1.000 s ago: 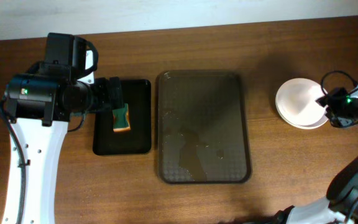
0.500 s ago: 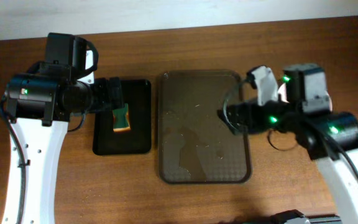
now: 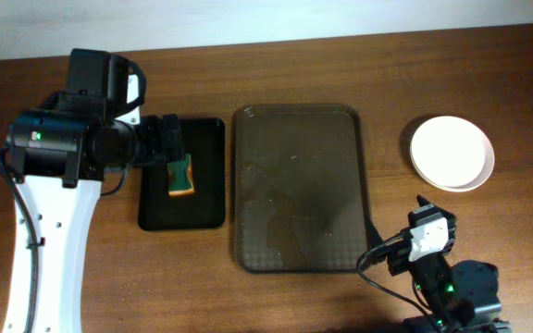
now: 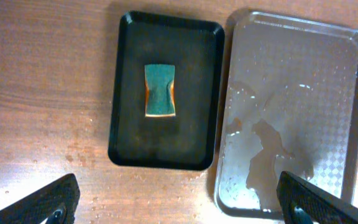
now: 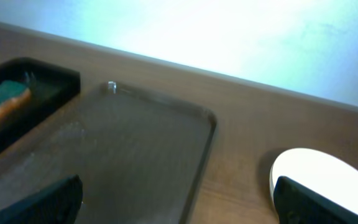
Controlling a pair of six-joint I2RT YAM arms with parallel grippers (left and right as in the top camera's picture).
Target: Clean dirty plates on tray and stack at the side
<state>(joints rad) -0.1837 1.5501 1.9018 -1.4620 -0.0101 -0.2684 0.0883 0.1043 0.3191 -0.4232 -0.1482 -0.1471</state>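
The white plates (image 3: 452, 153) lie in one stack on the table, right of the tray; they also show in the right wrist view (image 5: 319, 171). The dark brown tray (image 3: 302, 190) holds no plate and has wet patches (image 4: 263, 143). My left gripper (image 4: 179, 208) is open and empty, high above the front edge of the black tray. In the overhead view it (image 3: 168, 141) hangs over that tray. My right gripper (image 5: 182, 208) is open and empty, well above the table's front right (image 3: 403, 252), apart from the plates.
A small black tray (image 3: 183, 174) stands left of the brown tray. A green and orange sponge (image 4: 160, 91) lies loose in it. Water drops speckle the wood (image 4: 104, 174) in front of the black tray.
My right arm has left the plate stack, passed over the brown tray and drawn back to the table's front right. The left arm and the sponge have not moved.
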